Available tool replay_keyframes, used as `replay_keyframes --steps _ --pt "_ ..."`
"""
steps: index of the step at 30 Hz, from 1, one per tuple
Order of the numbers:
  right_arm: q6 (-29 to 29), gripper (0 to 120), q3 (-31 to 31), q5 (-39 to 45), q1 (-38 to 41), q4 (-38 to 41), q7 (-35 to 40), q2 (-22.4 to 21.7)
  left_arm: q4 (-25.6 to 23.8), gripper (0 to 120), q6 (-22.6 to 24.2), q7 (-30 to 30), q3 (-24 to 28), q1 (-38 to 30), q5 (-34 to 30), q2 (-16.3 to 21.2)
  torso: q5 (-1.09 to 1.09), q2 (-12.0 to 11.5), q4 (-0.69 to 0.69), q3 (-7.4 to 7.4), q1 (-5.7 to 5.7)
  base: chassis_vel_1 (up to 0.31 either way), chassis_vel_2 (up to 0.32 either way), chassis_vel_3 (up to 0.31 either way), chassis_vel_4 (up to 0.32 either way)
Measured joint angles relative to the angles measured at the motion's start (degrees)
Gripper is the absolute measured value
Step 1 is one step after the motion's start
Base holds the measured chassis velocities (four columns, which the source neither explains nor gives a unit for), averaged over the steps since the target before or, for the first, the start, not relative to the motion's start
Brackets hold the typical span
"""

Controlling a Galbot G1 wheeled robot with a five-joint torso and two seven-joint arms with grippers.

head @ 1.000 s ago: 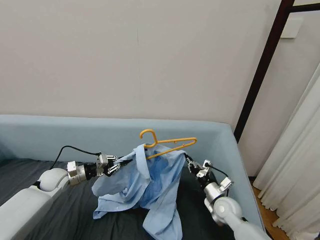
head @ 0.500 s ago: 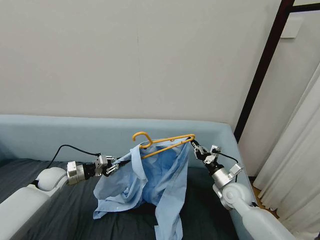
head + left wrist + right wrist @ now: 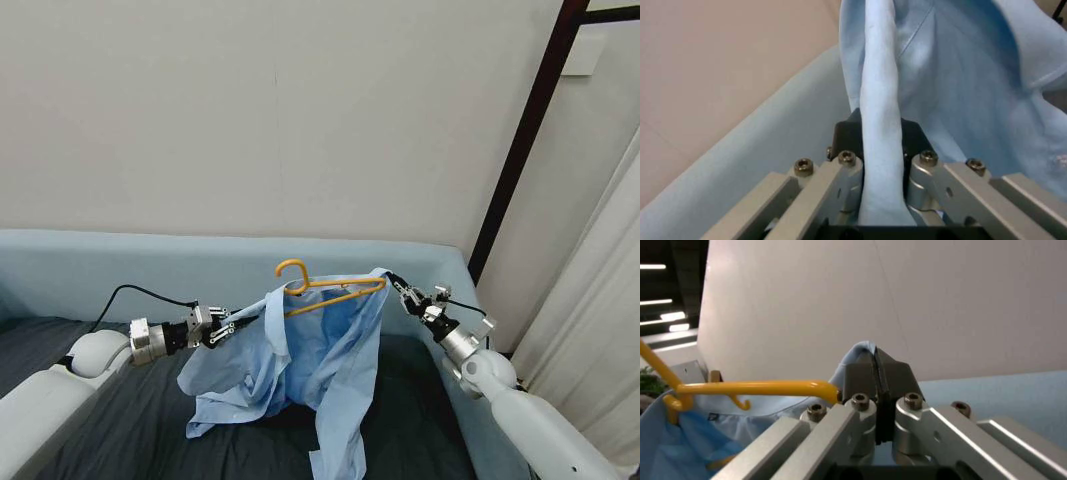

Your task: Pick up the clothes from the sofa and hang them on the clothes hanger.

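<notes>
Leftmost, the left gripper (image 3: 222, 330) reaches in over the dark seat of the sofa (image 3: 100, 262), its fingers closed on a rolled fold of the blue shirt (image 3: 325, 345); the left wrist view shows that fold pinched between the two pads. Centre: the shirt hangs above the seat, draped over the yellow hanger (image 3: 335, 290), whose hook stands free above the collar, while the lower hem trails onto the cushion. Right: the right gripper (image 3: 398, 288) is clamped on the shirt's shoulder cloth just at the hanger's end, with fabric showing between the fingertips in the right wrist view. Judged step: seating the shirt on the hanger. To do it well, both grips should hold firm while the cloth is drawn evenly outward, so that each shoulder settles over a hanger arm; an uneven pull would likely tip the hanger or slide the shirt off
</notes>
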Motion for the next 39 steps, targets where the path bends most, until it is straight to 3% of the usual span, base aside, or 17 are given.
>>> replay_keyframes --steps 10,22,29,39 --pt "1.1 0 2.1 -7.0 -1.4 9.7 4.2 -3.4 0.3 7 0.2 -2.0 0.0 -0.3 3.9 -0.4 -0.01 0.0 0.00 0.00 0.00 0.000 0.000 0.000 0.000" --pt "2.4 0 -0.2 -5.4 -4.1 22.7 4.6 -5.6 -0.1 7 1.6 -5.4 -0.1 0.7 7.9 -1.1 -0.01 0.0 0.00 0.00 0.00 0.000 0.000 0.000 0.000" --pt "6.2 0 -4.0 -10.1 -6.1 23.8 6.8 -3.2 -1.0 7 2.9 -6.8 0.8 2.7 8.4 -3.2 -0.01 0.0 0.01 0.00 0.00 0.000 0.000 0.000 0.000" --pt "10.9 0 -4.9 -18.5 -13.3 21.0 6.2 0.2 -0.6 7 2.9 -7.6 2.3 2.3 3.7 -4.9 -0.01 0.0 -0.01 0.00 0.00 0.000 0.000 0.000 0.000"
